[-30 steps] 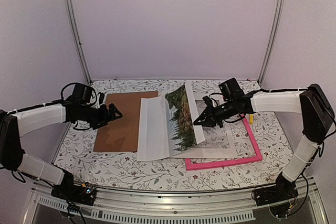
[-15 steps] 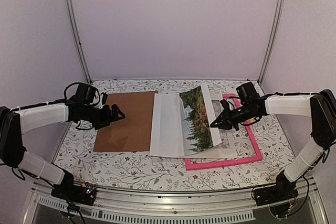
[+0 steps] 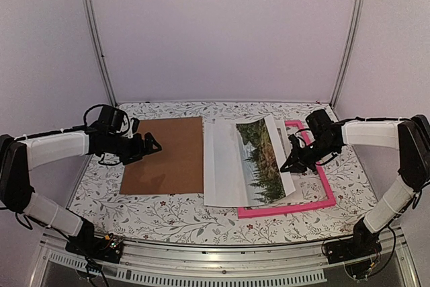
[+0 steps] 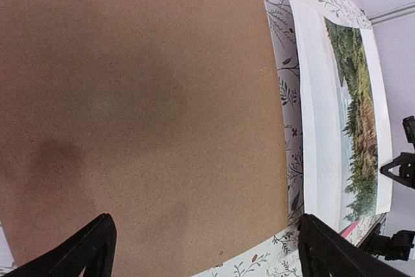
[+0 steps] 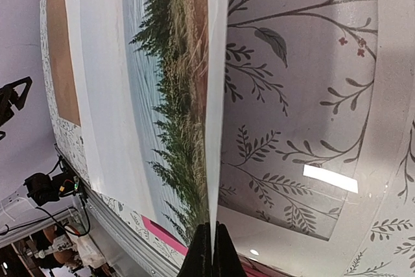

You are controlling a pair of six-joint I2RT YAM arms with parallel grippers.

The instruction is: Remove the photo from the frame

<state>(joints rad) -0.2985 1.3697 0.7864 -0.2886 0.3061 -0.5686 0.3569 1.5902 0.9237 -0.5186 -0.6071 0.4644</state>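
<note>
Photo (image 3: 225, 166) lies left of right gripper (image 3: 293, 165) — its edge pinched.

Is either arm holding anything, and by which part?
The right gripper pinches the photo by its right edge; the left gripper holds nothing.

The table (image 3: 168, 220) has a white surface patterned with leaves and flowers, and three flat things lie on it. A brown backing board (image 3: 164, 156) lies at the left. Just beside it is the photo (image 3: 225, 166), print up, though I cannot tell if the two touch. The photo's right part overlaps the pink-edged frame (image 3: 289, 209), which lies at the right.
</note>
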